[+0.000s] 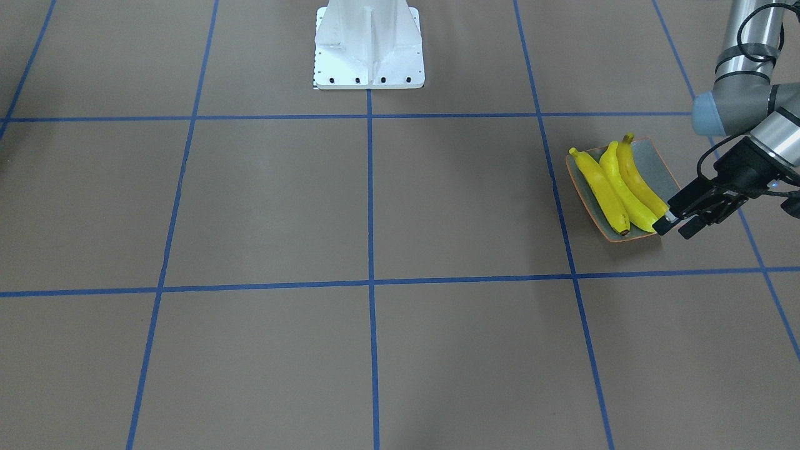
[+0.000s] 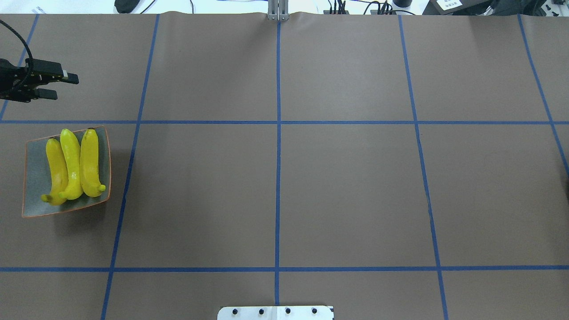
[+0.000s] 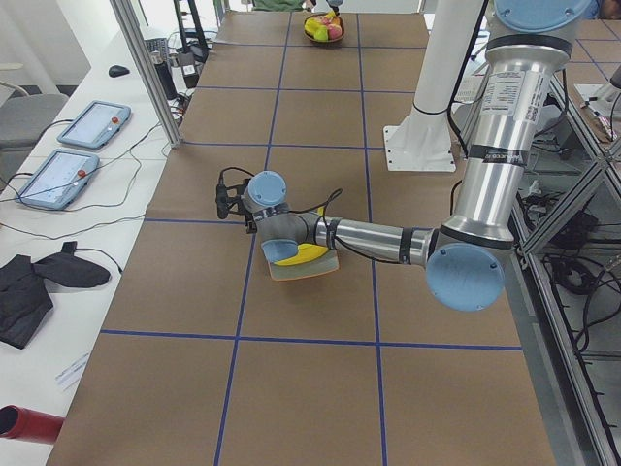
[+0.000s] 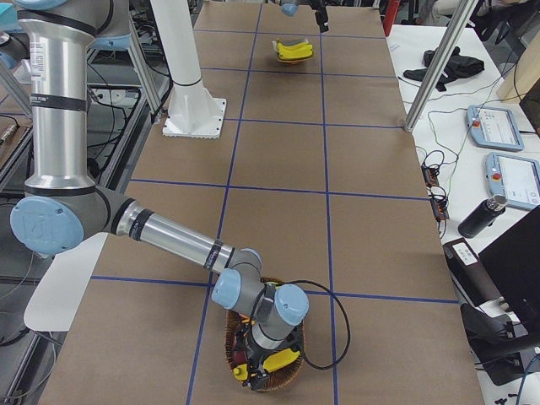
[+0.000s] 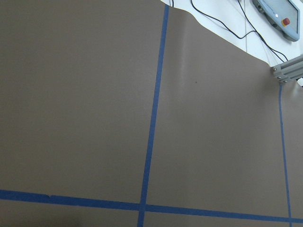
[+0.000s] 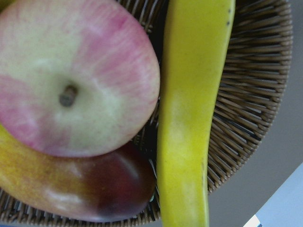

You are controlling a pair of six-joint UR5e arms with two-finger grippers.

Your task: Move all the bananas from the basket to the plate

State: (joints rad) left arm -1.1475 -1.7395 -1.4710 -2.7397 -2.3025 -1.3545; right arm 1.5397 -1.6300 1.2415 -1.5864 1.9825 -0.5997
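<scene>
Your right gripper [image 4: 261,359] is hanging low in the basket [image 6: 255,85], seemingly lining up on the last banana [image 6: 189,118], its opening impossible to tell, while your left gripper [image 2: 66,87] is hovering spread and empty near the plate [image 2: 31,178] of three bananas [image 2: 71,169].

An apple [image 6: 75,75] crowds the banana [image 6: 189,123] in the basket [image 6: 255,94]; opposite side open.

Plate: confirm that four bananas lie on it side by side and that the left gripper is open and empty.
Wrong count: three bananas lie on the plate side by side, as the overhead exterior view shows. A fourth banana lies in the basket, in the right wrist view. The left gripper is open and empty.
</scene>
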